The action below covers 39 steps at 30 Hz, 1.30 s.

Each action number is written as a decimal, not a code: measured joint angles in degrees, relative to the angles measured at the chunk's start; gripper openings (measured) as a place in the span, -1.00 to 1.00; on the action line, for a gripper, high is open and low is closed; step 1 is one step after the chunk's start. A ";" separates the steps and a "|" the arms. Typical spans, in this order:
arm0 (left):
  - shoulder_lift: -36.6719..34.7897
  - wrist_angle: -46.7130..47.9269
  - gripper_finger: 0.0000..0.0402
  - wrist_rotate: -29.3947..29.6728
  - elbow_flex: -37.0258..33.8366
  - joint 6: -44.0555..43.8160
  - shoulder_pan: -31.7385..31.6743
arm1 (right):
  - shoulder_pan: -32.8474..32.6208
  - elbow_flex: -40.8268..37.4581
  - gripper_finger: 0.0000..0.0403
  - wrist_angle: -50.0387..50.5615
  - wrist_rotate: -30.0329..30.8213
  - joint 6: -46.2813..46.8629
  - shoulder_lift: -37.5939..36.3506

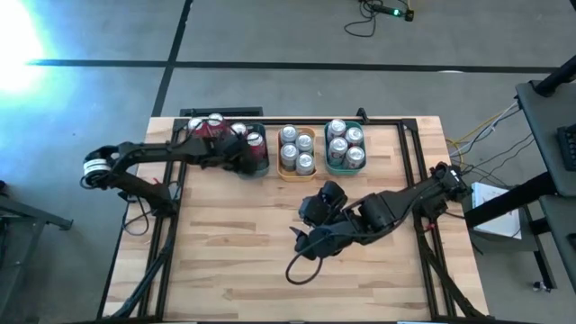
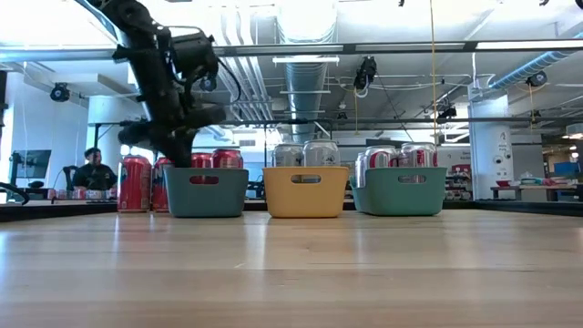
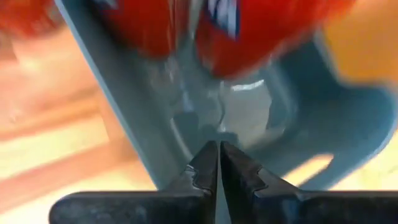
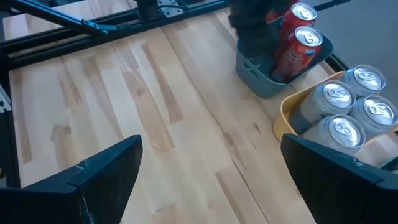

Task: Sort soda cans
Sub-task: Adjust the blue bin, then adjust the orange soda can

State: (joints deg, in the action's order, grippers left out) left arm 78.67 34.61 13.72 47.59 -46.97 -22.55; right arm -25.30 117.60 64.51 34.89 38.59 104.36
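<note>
High view: left claw (image 1: 241,155) over teal tray (image 1: 255,167) at surface (image 1: 234,261) far edge, fingers (image 3: 205,171) pressed together, empty. Red soda cans (image 1: 214,129) inside tray and just behind claw. Silver cans (image 1: 296,148) in orange tray (image 1: 297,173) beside it. Right claw (image 1: 315,211) mid-surface, fingers spread wide, holding nothing.

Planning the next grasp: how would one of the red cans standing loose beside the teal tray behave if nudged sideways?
The red cans stand upright, tall for their base, so a high nudge would probably tip one. Once down, the round body would likely roll across the smooth wooden table. Weight cannot be judged.
</note>
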 joint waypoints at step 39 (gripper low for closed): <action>5.30 -2.51 -0.89 -2.78 1.58 -9.00 3.07 | 0.60 0.00 0.88 -0.05 -0.26 -0.72 0.00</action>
State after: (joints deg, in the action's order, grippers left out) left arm 83.98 32.10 10.94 49.17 -55.97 -19.47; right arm -24.71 117.60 64.46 34.63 37.87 104.36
